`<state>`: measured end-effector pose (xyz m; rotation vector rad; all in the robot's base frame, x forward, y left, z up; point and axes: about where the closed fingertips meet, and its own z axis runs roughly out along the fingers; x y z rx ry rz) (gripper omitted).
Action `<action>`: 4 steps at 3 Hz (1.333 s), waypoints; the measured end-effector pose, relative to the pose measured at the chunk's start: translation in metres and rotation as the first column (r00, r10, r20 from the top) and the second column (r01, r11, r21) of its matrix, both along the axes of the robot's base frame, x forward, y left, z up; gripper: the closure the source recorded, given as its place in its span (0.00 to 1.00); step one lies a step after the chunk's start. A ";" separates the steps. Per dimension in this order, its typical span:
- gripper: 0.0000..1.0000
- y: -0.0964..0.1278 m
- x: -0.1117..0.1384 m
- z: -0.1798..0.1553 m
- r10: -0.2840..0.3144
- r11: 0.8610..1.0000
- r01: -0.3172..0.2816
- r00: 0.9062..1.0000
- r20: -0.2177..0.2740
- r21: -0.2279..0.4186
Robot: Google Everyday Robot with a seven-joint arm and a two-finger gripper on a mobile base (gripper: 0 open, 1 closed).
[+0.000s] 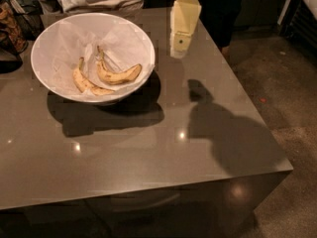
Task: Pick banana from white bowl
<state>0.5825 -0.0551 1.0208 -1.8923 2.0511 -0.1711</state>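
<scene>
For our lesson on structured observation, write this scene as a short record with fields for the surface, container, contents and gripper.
Surface: grey table
Container: white bowl, paper-lined, on the table's left part in view
Contents: banana, plump and curved; slimmer banana beside it
Gripper: gripper right of the bowl, outside it

Plump speckled banana (119, 74) lies curved in the paper-lined white bowl (49, 41), upper left of frame; end effector (179, 51) hangs top center.
</scene>
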 end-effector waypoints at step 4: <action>0.00 0.042 0.055 -0.023 0.133 0.990 -0.132 0.991 -0.030 0.044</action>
